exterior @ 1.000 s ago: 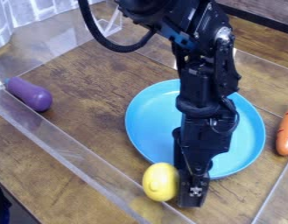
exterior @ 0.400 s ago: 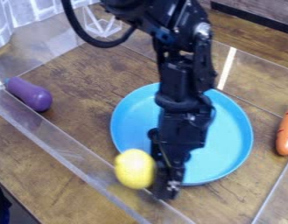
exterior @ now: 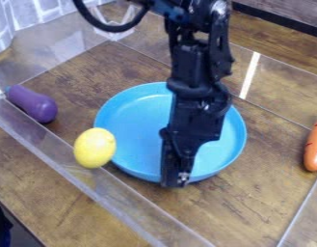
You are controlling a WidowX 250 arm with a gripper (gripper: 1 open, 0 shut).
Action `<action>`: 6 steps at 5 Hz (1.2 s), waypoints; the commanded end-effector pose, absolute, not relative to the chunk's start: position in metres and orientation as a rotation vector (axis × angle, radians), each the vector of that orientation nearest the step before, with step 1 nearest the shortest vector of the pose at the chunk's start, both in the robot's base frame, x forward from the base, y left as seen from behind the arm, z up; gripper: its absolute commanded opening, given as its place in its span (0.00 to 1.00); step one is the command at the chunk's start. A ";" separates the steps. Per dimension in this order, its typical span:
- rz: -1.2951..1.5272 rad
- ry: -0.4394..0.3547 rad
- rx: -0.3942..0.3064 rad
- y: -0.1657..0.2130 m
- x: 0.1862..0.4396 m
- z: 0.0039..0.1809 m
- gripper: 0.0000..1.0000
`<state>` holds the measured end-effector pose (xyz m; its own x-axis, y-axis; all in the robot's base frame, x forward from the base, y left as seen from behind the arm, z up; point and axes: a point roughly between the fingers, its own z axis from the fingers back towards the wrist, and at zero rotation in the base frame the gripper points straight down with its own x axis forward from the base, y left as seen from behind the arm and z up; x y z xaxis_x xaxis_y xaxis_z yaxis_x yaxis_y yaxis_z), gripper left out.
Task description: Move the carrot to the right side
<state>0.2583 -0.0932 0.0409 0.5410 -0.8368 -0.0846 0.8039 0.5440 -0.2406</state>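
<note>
The carrot point(exterior: 314, 147), small and orange-red, lies at the right edge of the wooden table, well apart from the arm. My gripper point(exterior: 173, 177) points down at the near rim of the blue plate point(exterior: 128, 116). Its dark fingers look shut and overlap the rim. I cannot tell whether the rim is pinched between them. A yellow lemon point(exterior: 95, 148) rests against the plate's left front side.
A purple eggplant point(exterior: 32, 104) lies at the left by the clear plastic wall point(exterior: 70, 183) that runs along the table's front. The black arm rises over the plate's middle. Bare wood shows between the plate and the carrot.
The gripper and the blue plate have shifted left together. The lemon was pushed left ahead of the plate. The carrot and the eggplant stayed put.
</note>
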 end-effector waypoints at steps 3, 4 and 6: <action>-1.071 0.150 -0.161 -0.137 0.272 0.038 1.00; -1.029 0.146 -0.156 -0.134 0.278 0.029 1.00; -0.977 0.137 -0.151 -0.152 0.279 0.028 1.00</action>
